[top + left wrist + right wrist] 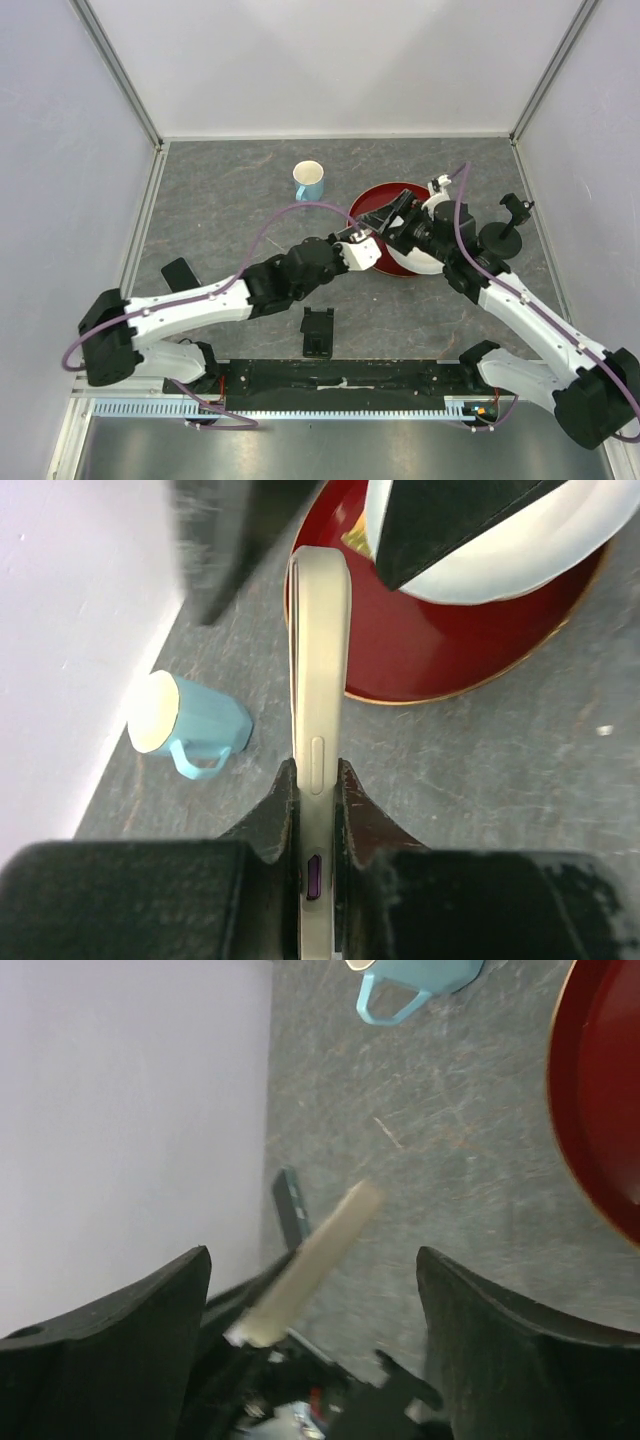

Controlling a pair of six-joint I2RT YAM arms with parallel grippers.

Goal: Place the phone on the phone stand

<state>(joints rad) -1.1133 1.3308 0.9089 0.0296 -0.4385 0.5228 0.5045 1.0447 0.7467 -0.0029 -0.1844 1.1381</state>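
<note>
The phone (318,670), in a pale cream case, stands on edge between the fingers of my left gripper (318,772), which is shut on its lower end. It hangs above the table beside the red plate (440,650). My right gripper (312,1252) is open wide, and the phone (318,1255) shows blurred in the gap without touching either finger. In the top view both grippers meet over the plate's left rim: the left gripper (362,246) and the right gripper (397,213). The phone stand (318,332), a low black wedge, sits near the front edge, well apart from both grippers.
A light blue mug (308,180) stands upright at the back. The red plate (372,200) lies right of centre. A taller black pole stand (503,232) stands at the right. A dark flat object (180,272) lies at the left by the wall.
</note>
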